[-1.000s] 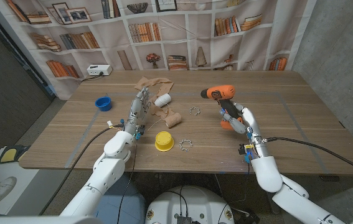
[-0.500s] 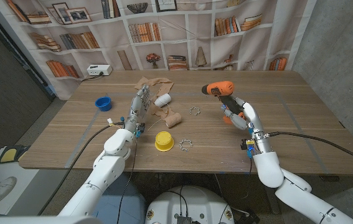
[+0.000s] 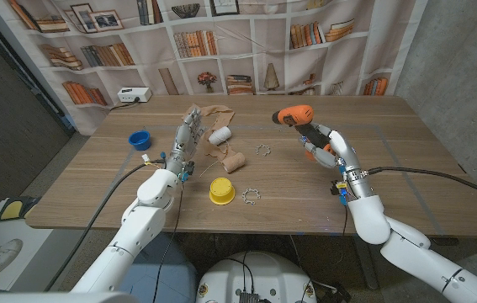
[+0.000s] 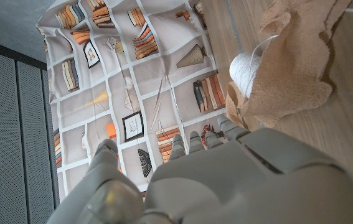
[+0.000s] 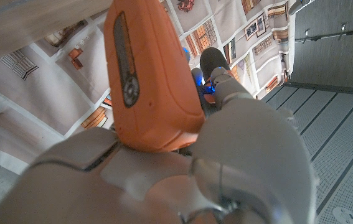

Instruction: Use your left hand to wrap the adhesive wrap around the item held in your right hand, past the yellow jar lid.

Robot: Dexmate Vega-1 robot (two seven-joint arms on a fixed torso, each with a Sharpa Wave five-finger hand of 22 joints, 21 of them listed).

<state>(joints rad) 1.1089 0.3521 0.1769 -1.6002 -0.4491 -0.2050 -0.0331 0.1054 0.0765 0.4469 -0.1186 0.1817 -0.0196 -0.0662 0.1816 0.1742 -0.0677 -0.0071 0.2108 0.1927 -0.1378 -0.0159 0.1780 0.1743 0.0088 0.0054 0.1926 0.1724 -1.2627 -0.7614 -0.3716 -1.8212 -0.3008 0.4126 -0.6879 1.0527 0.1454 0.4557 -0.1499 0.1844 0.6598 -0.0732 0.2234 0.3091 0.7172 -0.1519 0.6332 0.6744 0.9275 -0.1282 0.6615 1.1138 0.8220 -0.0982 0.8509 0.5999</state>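
My right hand grips an orange and black drill by its handle and holds it above the table at the right; the drill body rises from my hand in the right wrist view. My left hand stands with fingers apart and holds nothing, just left of the tan adhesive wrap. Loose crumpled wrap lies beyond it, with a white roll and a tan roll beside it. In the left wrist view the tan wrap and white roll lie past my fingers. A yellow jar lid sits nearer.
A blue cup stands at the left of the wooden table. Two small metal gears lie near the middle. A white power box sits at the far left edge, with a bookshelf backdrop behind.
My right hand has raised the drill and carried it farther from me. My left hand has edged up and away, closer to the crumpled wrap.
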